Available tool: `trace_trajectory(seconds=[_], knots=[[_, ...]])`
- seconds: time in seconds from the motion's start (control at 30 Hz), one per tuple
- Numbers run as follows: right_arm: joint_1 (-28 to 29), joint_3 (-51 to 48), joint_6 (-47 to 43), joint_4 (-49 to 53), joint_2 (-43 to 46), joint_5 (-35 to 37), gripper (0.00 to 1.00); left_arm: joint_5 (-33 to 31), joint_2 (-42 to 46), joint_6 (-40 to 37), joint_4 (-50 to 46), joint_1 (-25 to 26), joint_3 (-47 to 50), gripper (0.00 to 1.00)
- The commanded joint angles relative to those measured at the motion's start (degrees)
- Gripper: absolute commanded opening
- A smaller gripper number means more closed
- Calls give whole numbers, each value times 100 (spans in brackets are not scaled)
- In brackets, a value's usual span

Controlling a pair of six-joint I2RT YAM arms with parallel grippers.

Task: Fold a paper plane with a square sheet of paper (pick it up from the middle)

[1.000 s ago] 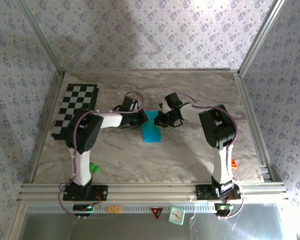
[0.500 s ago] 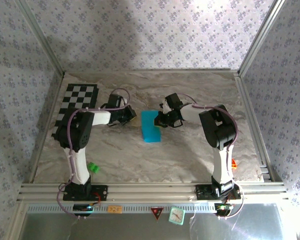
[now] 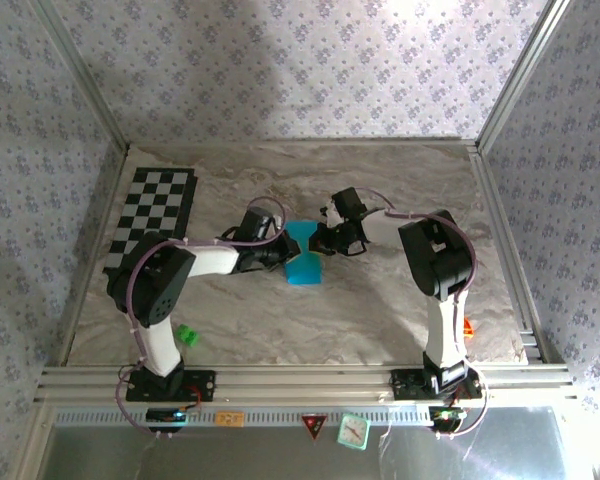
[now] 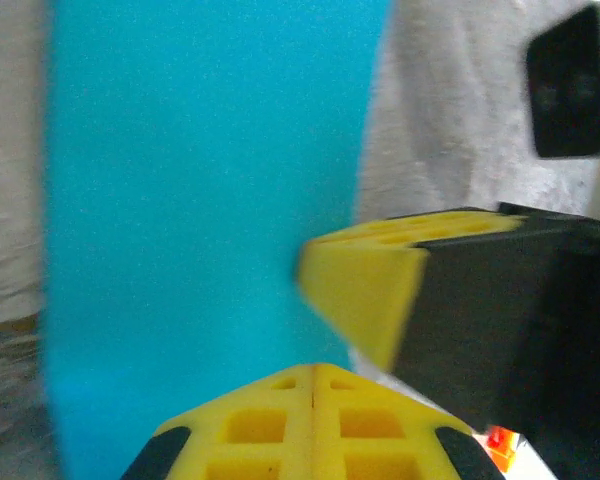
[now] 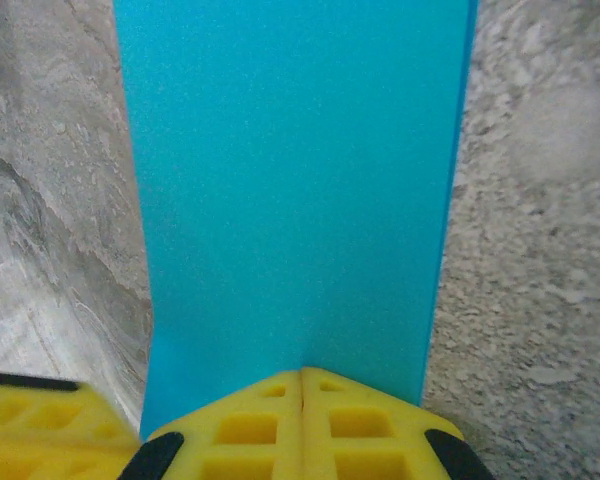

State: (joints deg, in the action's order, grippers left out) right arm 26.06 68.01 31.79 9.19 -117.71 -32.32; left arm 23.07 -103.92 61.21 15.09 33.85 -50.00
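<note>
Marble table (image 3: 380, 300): the blue sheet of paper (image 3: 303, 270) lies mid-table, right btw your left gripper (image 3: 283, 254) and right gripper (image 3: 318, 240). Both are clenched, w/ left tips over the sheet and right tips at its right edge. Can't tell if either actually pinches it tbh.
</note>
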Motion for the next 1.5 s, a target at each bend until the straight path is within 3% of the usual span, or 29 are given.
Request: trace_trajectory(seconds=[0.0, 0.63, 0.8, 1.07, 1.3, 1.47], knots=[[-122, -701, 46, 1426, -868, 1692, 1, -138, 122, 335, 285, -30, 108, 0], [-128, -787, 108, 1354, -912, 1747, 1, -362, -322, 566, 390, -25, 441, 0], [-148, -841, 133, 1309, -907, 1782, 1, -689, -112, 626, 370, -177, 920, 0], [-164, -855, 134, 1293, -929, 1840, 1, -528, 442, 475, 363, -469, 1184, 0], [-168, -838, 152, 1276, -946, 1865, 1, -340, 663, 990, 949, -105, 1021, 0], [-168, -833, 134, 1278, -955, 1869, 1, -320, 463, 1042, 772, 196, 826, 0]])
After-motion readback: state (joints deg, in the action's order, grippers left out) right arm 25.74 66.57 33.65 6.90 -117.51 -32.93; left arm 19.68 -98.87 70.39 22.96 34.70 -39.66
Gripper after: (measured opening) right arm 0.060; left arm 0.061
